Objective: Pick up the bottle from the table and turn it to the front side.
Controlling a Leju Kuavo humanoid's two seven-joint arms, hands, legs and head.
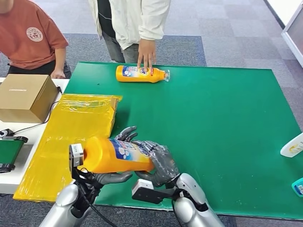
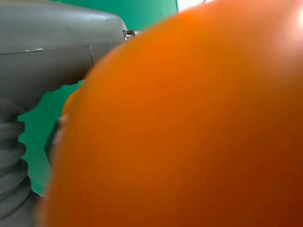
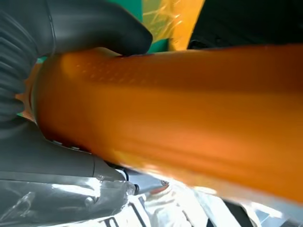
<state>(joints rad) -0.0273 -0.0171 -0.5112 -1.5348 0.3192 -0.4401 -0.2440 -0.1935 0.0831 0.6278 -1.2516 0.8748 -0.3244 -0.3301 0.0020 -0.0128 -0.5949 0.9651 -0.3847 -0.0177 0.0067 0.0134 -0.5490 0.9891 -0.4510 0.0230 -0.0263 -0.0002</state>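
The robot holds a long orange plastic bottle with a blue and white label [image 1: 116, 155] in both hands, lying on its side above the near edge of the green table mat [image 1: 221, 142]. The left hand [image 1: 107, 177] is under the bottle, with its dark fingers curled round the fat end. The right hand [image 1: 159, 163] wraps round the thin end, the neck, which is hidden inside the grey fingers. So both hands grip the same bottle.

In the left wrist view the orange side of the bottle [image 2: 185, 127] is very close and blurry, beside the grey thumb [image 2: 53, 52]. In the right wrist view the bottle [image 3: 171, 113] runs across the picture, with a grey thumb [image 3: 100, 23] pressed on it.

A second orange bottle with a clear cap [image 1: 141, 74] lies on its side at the far edge of the mat. A person in a white jacket rests a hand [image 1: 146, 53] on it.

To the left lies a shiny yellow plastic bag [image 1: 71, 137] — partly on the mat, partly on a white table [image 1: 30, 130]. A brown cardboard box [image 1: 26, 97] sits on that table. A person in an orange shirt [image 1: 30, 38] leans in at the far left.

At the right edge are a white bottle [image 1: 293, 146] and a small blue thing [image 1: 298, 187] — too little shows to tell what it is.
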